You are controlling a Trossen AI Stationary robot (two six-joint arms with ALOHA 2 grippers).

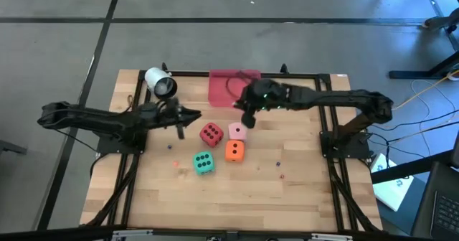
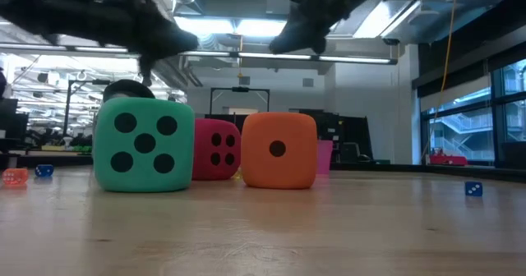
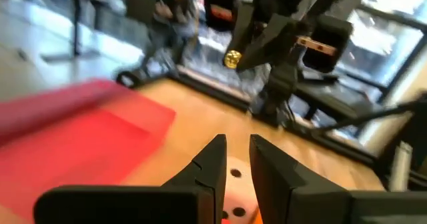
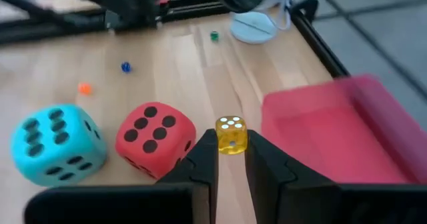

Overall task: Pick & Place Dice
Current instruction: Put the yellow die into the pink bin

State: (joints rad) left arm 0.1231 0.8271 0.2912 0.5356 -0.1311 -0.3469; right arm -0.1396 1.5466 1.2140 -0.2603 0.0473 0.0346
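A: Trying to pin down the right gripper [image 1: 247, 119]. Holding anything?

B: Yep. Clamped narrow on a tiny yellow die [image 4: 231, 135], pinched right at the fingertips. Hanging above the table, with the pink die [image 1: 237, 131] just beside it at 7 o'clock in the high view.

A: And the drop spot?

B: Guessing the tray [image 1: 219, 90]. Lies near the jaws at 11 o'clock, long side running 9 to 3. No long axis to fuss over on a cube, so probably a handover, then a short carry and a release over the middle.

A: Left gripper [image 3: 237, 144] any closer?

B: Nope. It's at 11 o'clock from the red die [image 1: 210, 133], up off the wood, almost closed with a slim gap and nothing in it. Farther from the tray than the right one, but a handover looks likely.

A: Rest of the dice?

B: Clustered mid-table. Red die at 9 o'clock from the pink die, orange die [image 1: 234, 150] at 6 from it, green die [image 1: 204, 163] at 8 from orange. All loose on the table, none touched by either gripper.
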